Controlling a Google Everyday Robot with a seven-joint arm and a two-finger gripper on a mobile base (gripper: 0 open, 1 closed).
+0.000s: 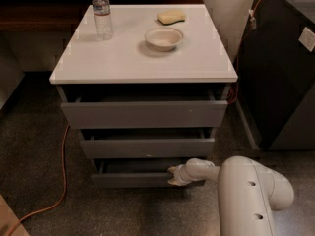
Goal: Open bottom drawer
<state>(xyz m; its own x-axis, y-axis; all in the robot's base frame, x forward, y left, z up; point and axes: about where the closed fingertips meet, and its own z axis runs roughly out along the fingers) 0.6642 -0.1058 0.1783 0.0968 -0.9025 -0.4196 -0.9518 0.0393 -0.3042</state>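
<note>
A grey drawer unit (219,95) fills the middle of the scene under a white worktop (123,58), with a dark cabinet (285,82) close on its right. The robot's pale arm (246,195) comes in low from the near right, bent down towards the floor, which suits a target at the foot of the unit. The three fronts have no handles, so the likely way in is by an edge. The top drawer (142,114), widest and tallest, and the middle drawer (147,147) each show a dark gap above their panels. The bottom drawer (133,180), narrowest and lowest, sits just above the floor and looks a little way out, with shadow over its tray. The tool (172,176) is at the right part of that front, touching or just at its upper edge; it is closing. I judge the pull not yet begun, with most of the travel left. An orange cable (63,171) trails over the floor at left. On the worktop, well clear of the work, stand a water bottle (102,13), a bowl (164,37) and a yellow sponge (172,16).
</note>
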